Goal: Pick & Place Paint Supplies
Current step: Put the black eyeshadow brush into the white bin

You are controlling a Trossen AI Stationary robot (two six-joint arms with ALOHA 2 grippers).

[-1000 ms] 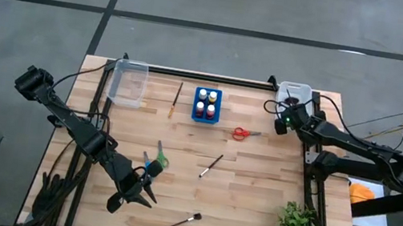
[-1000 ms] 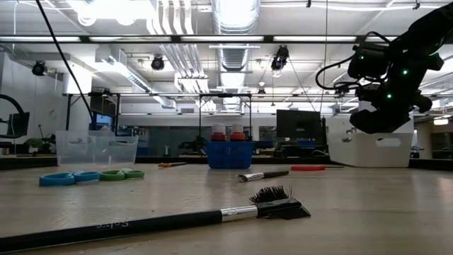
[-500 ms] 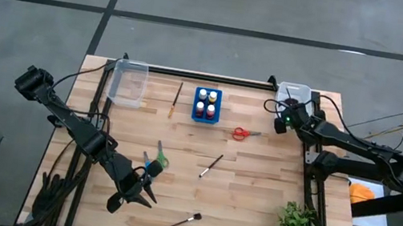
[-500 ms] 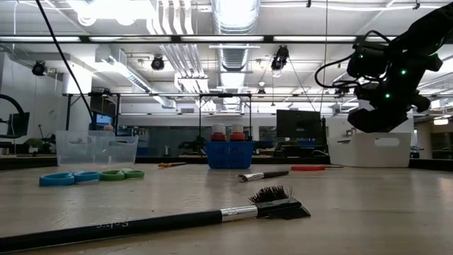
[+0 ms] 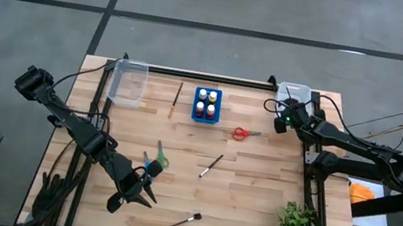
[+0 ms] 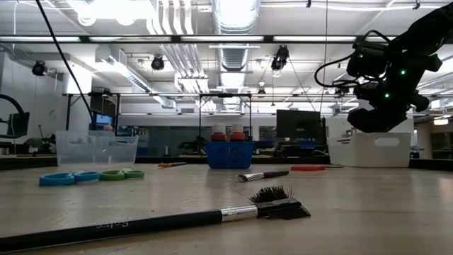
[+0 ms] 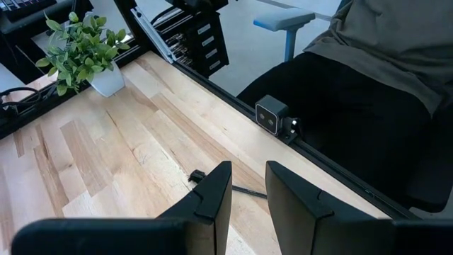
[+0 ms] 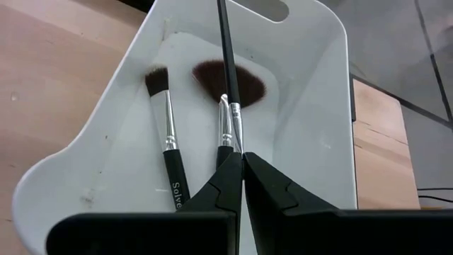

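My right gripper (image 8: pixel 242 157) has stayed over the white bin (image 8: pixel 311 106), still pinching a thin brush (image 8: pixel 228 53).

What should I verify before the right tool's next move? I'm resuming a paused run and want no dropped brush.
1. Right tool shut on the thin brush: ok.
2. Held brush above the white bin: ok.
3. Room in the bin beside the two brushes lying there: ok.
4. Held brush's hidden end clear of the bin floor: cannot tell.
5. Left tool empty, jaws apart, near the table's front: ok.
6. All supplies binned: not ok, the red scissors lie on the table.
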